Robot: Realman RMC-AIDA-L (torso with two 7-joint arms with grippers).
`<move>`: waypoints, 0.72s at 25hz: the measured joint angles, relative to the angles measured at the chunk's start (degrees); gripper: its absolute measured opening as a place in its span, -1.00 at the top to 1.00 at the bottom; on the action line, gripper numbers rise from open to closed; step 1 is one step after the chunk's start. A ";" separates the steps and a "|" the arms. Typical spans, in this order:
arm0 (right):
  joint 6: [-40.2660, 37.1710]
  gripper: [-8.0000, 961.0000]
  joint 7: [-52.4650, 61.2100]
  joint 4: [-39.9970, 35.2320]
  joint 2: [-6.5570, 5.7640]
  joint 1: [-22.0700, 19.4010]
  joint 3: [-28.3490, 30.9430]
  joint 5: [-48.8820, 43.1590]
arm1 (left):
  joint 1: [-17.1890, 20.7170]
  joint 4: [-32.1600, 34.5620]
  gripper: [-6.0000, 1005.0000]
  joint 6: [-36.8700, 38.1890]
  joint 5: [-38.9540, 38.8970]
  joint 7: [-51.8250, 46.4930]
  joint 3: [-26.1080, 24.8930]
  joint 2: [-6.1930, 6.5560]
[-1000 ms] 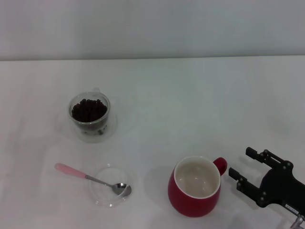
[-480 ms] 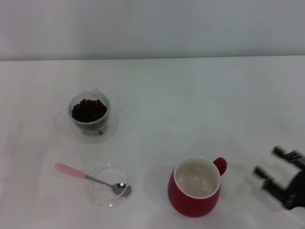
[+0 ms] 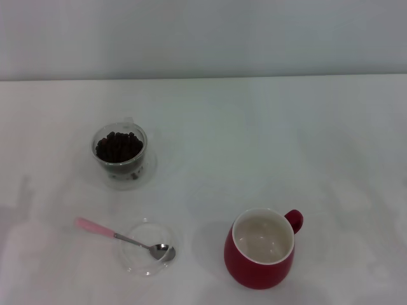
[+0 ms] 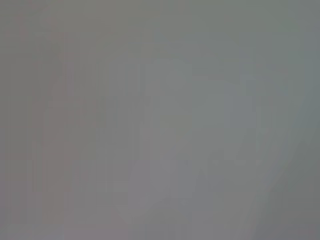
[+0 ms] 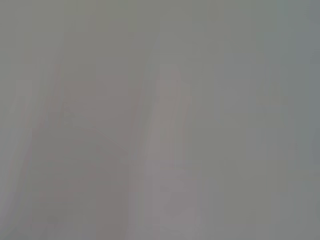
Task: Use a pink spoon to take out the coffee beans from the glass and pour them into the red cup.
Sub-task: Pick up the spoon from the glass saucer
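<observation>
Red cup (image 3: 259,249) nearest, right of centre, handle to right, cream inside empty. Pink spoon (image 3: 122,239) near left: metal bowl resting in flat clear dish (image 3: 146,248), pink handle out over white surface (image 3: 267,146), long axis running left and slightly away. Spoon on left side, so left arm likely nearer. Glass (image 3: 119,154) farther back left, full of coffee beans (image 3: 118,145). Neither tool in view; wrist views blank, state unknown. Scooping not yet begun.
</observation>
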 joint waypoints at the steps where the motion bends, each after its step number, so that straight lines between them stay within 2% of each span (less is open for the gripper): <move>1: 0.49 -0.41 0.67 -0.61 -0.04 0.04 2.69 0.01 | 0.20 -1.43 -0.35 -1.98 0.87 -0.23 -0.01 -0.10; 3: 1.50 -0.41 1.59 -2.23 -0.35 0.11 7.63 0.01 | 0.33 -4.75 -0.35 -6.33 2.31 -0.62 -0.18 -0.23; 6: 2.46 -0.41 3.01 -4.58 -1.28 0.17 11.27 0.01 | 0.45 -9.29 -0.36 -10.95 4.28 -2.90 -0.32 -0.31; 9: 3.66 -0.41 4.38 -6.27 -2.56 0.91 14.77 0.01 | 0.97 -11.36 -0.36 -12.21 7.11 -8.45 -0.32 -0.38; 15: 6.33 -0.41 4.37 -7.32 -3.78 2.52 15.94 -0.29 | 1.98 -13.69 -0.36 -6.02 9.83 -22.16 -0.81 -0.55; 18: 8.12 -0.41 4.08 -7.34 -4.25 3.58 15.83 -0.63 | 2.03 -14.29 -0.36 -2.25 11.78 -25.81 -1.41 -0.61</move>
